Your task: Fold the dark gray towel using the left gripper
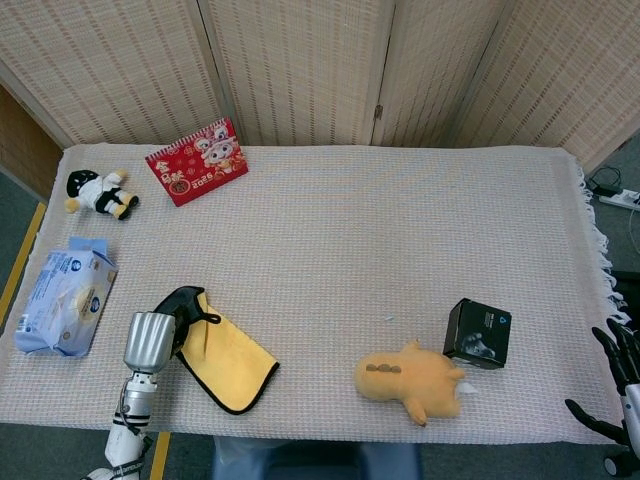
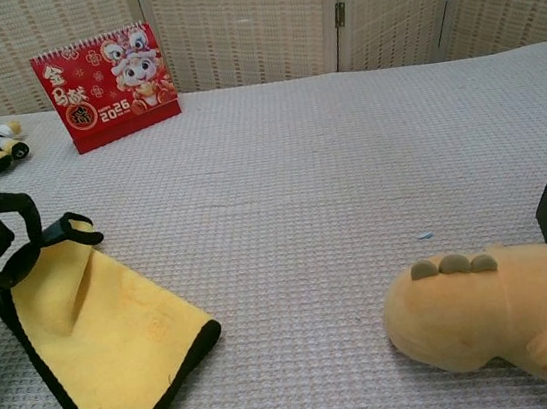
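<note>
The towel lies near the front left edge of the table, opened with its yellow face up and a dark border around it. Its upper left corner is raised off the cloth and pinched in the black fingers of the left hand, which are clamped on that edge. The silver back of the hand faces up in the head view; the forearm runs down past the front edge of the table.

The right hand shows only at the far right edge of the head view, beside the table and above its level; its dark fingers stand apart and hold nothing.

The table is covered by a pale woven cloth with a fringe on the right side. On it: a wipes pack left of the towel, a small plush at the back left, a red calendar standing near the back edge, a yellow plush at front right, and a black box just beside it.

Woven folding screens close off the back of the scene. Grey floor shows at both sides.
</note>
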